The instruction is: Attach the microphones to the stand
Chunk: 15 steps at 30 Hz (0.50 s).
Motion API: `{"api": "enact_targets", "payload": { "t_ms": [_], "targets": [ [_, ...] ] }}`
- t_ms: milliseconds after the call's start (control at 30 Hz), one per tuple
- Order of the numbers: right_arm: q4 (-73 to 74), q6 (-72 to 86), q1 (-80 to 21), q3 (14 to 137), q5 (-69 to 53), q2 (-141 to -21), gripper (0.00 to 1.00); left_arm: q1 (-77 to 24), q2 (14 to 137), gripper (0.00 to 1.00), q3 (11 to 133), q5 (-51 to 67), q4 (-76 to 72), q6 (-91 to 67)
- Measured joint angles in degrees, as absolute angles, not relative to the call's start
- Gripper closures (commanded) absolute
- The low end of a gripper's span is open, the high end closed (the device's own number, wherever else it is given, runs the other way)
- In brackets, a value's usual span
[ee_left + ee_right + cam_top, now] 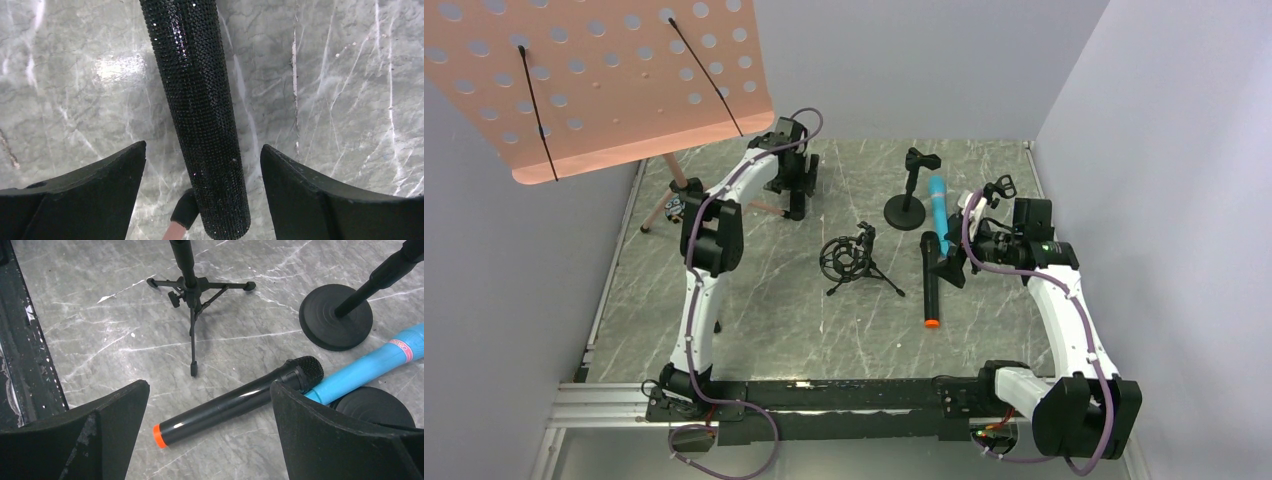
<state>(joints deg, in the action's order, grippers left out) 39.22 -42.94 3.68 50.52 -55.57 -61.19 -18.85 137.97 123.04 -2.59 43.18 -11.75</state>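
The grey marbled tabletop (824, 330) bears an orange-ended black microphone (932, 285) and a blue microphone (937, 205) beneath the right end effector (951, 265), with a tripod stand (856, 262) and a round-base stand (905, 212) ahead of it.

Three microphones: one sparkly black (200, 115), one black with orange end (932, 285), one blue (938, 200). Two round-base stands, one clear (905, 212), one half-hidden (375, 405). One tripod stand (854, 262). One pink music stand (604, 80).

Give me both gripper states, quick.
Left gripper: open, straddling the sparkly black microphone without touching it.
Right gripper: open, empty, over the orange-tipped black microphone.
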Motion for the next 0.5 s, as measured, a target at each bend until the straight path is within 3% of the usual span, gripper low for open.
{"api": "enact_targets", "payload": {
  "t_ms": [500],
  "targets": [
    [40.4,-43.4,5.1,50.5,-56.1,-59.8,0.02,-18.8,144.1,0.38,130.2,-1.8,47.7,-13.4]
  ]
}}
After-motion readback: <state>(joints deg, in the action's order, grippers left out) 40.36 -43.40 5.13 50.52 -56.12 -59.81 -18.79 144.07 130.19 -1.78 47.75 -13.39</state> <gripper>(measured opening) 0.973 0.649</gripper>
